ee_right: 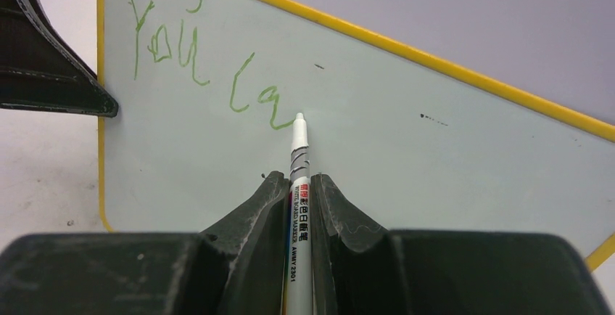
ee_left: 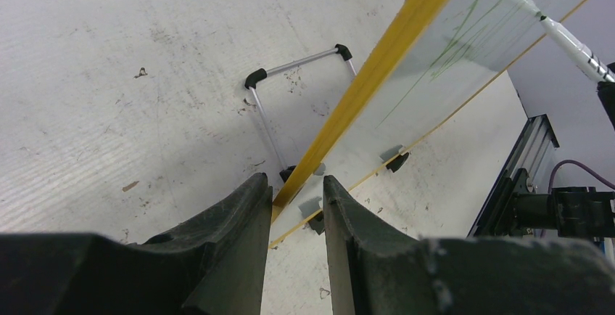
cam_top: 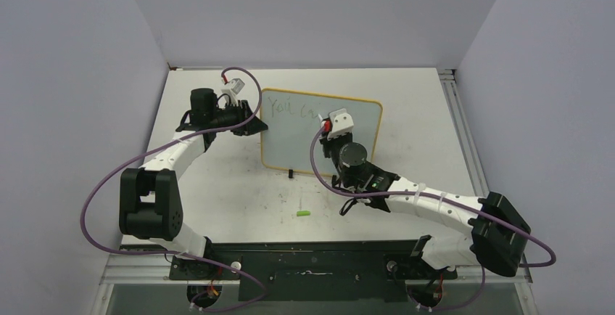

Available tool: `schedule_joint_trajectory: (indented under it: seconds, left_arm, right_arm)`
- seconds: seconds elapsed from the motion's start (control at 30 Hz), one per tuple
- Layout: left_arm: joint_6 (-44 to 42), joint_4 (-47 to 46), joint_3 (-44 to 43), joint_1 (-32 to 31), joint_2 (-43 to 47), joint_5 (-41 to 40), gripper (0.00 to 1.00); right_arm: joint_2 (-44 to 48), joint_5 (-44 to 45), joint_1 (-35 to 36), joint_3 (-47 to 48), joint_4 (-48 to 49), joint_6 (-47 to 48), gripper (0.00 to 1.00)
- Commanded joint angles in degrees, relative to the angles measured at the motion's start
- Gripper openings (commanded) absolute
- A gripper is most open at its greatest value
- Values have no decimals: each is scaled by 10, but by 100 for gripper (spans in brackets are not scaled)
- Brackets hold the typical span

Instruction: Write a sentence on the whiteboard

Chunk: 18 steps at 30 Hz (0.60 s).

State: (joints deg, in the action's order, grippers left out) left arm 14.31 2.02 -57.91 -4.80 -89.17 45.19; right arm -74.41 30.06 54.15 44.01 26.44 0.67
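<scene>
The whiteboard (cam_top: 304,144) stands propped near the middle of the table, pale with a yellow frame (ee_left: 377,68). My left gripper (ee_left: 294,191) is part open around its left edge (cam_top: 255,120), the frame running between the fingers. My right gripper (ee_right: 299,184) is shut on a white marker (ee_right: 298,152). The marker's tip touches the board (ee_right: 406,155) at the end of the green writing. The sentence (ee_right: 196,68) reads "You ca" in thin green strokes (cam_top: 290,109). From above, the right gripper (cam_top: 330,128) sits in front of the board's upper middle.
A small green cap (cam_top: 303,214) lies on the table in front of the board. A black clip foot (cam_top: 291,173) and a wire stand (ee_left: 290,75) hold the board up. An aluminium rail (cam_top: 464,133) runs along the table's right edge. Walls close in on three sides.
</scene>
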Motion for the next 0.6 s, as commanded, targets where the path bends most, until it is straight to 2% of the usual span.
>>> schedule_joint_trajectory:
  seconds: [0.0,0.57]
  left_arm:
    - [-8,1,-22,-5,2,15,30]
    - [-9,3,-23,-6,1,14,30]
  right_arm:
    - [31,3,1,9,17,8,5]
    - [-4,-11,-1,41,46,27,5]
